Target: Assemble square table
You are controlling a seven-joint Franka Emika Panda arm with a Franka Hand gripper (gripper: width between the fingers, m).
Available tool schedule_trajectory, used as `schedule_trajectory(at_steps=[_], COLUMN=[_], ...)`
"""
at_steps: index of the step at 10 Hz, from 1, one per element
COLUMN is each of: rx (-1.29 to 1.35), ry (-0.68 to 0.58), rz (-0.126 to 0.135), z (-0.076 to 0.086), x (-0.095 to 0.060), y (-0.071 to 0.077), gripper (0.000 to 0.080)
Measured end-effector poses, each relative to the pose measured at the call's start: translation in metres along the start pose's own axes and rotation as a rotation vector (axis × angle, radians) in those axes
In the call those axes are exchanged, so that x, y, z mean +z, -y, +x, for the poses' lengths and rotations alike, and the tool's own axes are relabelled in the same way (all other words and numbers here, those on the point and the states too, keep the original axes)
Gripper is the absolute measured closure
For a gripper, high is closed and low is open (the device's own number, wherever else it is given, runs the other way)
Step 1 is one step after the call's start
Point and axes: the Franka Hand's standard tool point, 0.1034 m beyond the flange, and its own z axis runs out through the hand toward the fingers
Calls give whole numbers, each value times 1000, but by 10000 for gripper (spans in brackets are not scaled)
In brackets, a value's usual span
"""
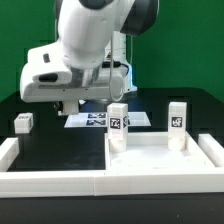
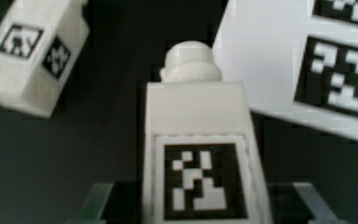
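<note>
Your black tabletop (image 1: 50,140), seen from the exterior view.
You have a short white plastic block leg (image 1: 23,122) at 9 o'clock, the marker board (image 1: 92,120) at 12, a white plastic square slab (image 1: 150,152) at 4, and a long white rail (image 1: 50,182) along 6.

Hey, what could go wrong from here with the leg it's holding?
The gripper holds the leg by its tagged end only, so it may tilt or slip. A loose leg lies close by and could be knocked. The upright legs stand on the slab; a low swing might hit them.
</note>
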Motion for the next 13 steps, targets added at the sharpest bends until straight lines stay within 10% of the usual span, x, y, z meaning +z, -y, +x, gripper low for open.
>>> schedule_trajectory(at_steps=[6,9,10,13], rx=[-8,-23,0,106], ry=[-302,-545,-581,-545], rz=[-28,-64,-53,100], z=[15,22,22,41], x=[-61,-60,-59,-97], y=[-24,-30,-30,-21], gripper=[509,509,509,509])
